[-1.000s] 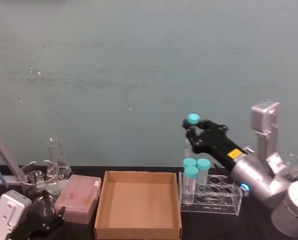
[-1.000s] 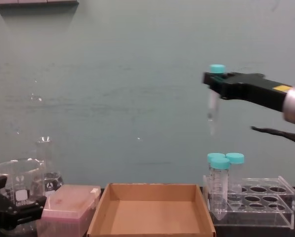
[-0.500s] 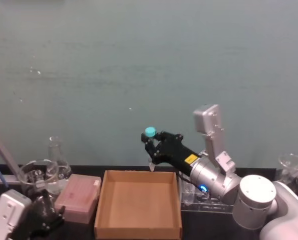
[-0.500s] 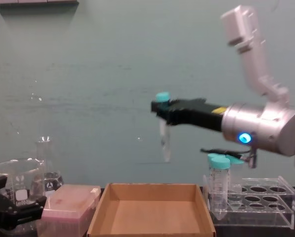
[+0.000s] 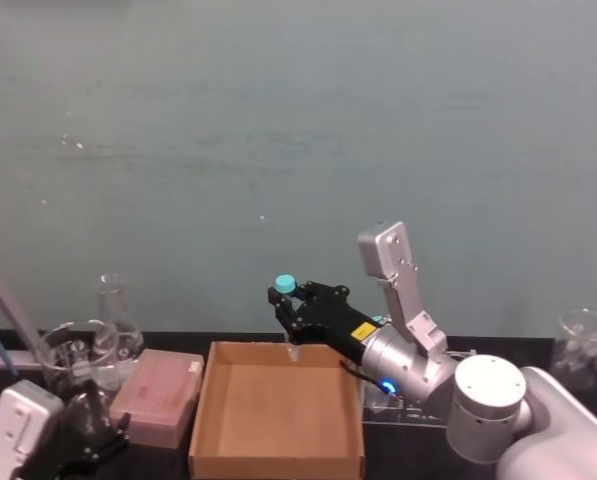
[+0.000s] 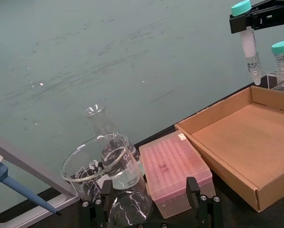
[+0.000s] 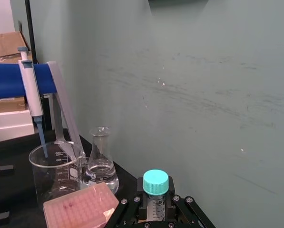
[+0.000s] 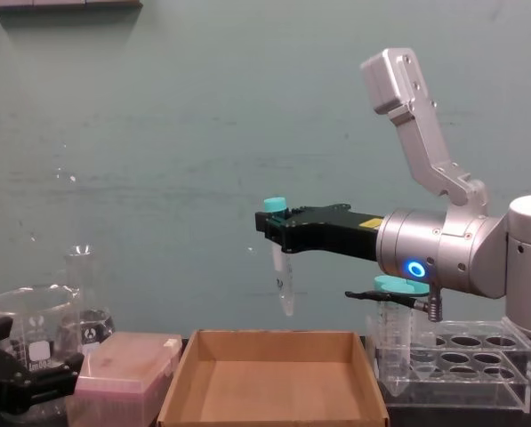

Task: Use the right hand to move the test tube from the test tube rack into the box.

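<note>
Test tube (image 8: 285, 277): hangs upright in the air, teal cap on top and pointed tip down. It is clear of the test tube rack and above the far side of the box, with the tip above the rim and touching nothing.
Right end effector (image 8: 278, 222): black fingers pinch the test tube just under its cap. It reaches out to the left of the rack from a silver-grey arm whose blue ring glows.
Box (image 8: 274, 391): brown cardboard tray on the counter, between the pink box and the rack, with a bare floor.
Test tube rack (image 8: 478, 366): clear acrylic, just to the right of the box. Wider teal-capped tubes (image 8: 393, 325) stand at its left end, partly behind the arm.
Left end effector (image 6: 147, 211): low at the counter's left end, near the glassware, with its fingers spread apart.
Pink box (image 8: 123, 366): lidded and translucent, just left of the cardboard box.
Glassware: a beaker (image 8: 29, 325) and a conical flask (image 8: 83, 294) stand at the far left, behind the pink box.
Pipette (image 7: 30, 92): rests on a stand beyond the beaker.
</note>
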`<state>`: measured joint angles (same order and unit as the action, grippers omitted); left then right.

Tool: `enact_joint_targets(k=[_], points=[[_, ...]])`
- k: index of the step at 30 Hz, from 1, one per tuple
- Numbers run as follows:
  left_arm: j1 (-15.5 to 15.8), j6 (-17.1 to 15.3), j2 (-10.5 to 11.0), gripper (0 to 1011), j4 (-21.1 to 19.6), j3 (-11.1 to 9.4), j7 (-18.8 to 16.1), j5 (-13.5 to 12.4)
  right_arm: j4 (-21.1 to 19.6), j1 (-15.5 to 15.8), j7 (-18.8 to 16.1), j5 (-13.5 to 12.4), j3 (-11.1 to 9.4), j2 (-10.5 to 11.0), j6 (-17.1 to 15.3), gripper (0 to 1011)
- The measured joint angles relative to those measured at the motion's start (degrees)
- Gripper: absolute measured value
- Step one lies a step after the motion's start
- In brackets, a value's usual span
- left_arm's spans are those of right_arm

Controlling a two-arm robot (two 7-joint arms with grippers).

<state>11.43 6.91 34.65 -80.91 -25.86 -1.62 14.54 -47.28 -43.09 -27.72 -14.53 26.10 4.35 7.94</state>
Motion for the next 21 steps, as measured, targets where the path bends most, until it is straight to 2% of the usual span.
enact_joint_targets(k=[5,6,9,10,13,16,17,21], points=[[0.0,0.0,0.0,1000,0.0,0.0,0.0,0.0,-0.3,0.1,0.0,-0.2,-0.1,0.2,0.0,262],[0.0,0.0,0.0,1000,0.0,0.0,0.0,0.0,-0.4,0.2,0.0,-0.2,-0.1,0.2,0.0,322],[0.0,0.0,0.0,1000,0.0,0.0,0.0,0.0,-0.6,0.2,0.0,-0.2,-0.1,0.2,0.0,378],[0.0,0.0,0.0,1000,0.0,0.0,0.0,0.0,-0.7,0.2,0.1,-0.2,-0.1,0.3,0.0,439],[0.0,0.0,0.0,1000,0.0,0.0,0.0,0.0,-0.8,0.3,0.1,-0.2,-0.2,0.3,0.0,540],[0.0,0.0,0.0,1000,0.0,0.0,0.0,0.0,-0.8,0.3,0.1,-0.2,-0.2,0.3,0.0,602],[0.0,0.0,0.0,1000,0.0,0.0,0.0,0.0,-0.9,0.3,0.1,-0.3,-0.2,0.3,0.0,664],[0.0,0.0,0.0,1000,0.0,0.0,0.0,0.0,-1.0,0.4,0.1,-0.3,-0.2,0.4,0.0,781]])
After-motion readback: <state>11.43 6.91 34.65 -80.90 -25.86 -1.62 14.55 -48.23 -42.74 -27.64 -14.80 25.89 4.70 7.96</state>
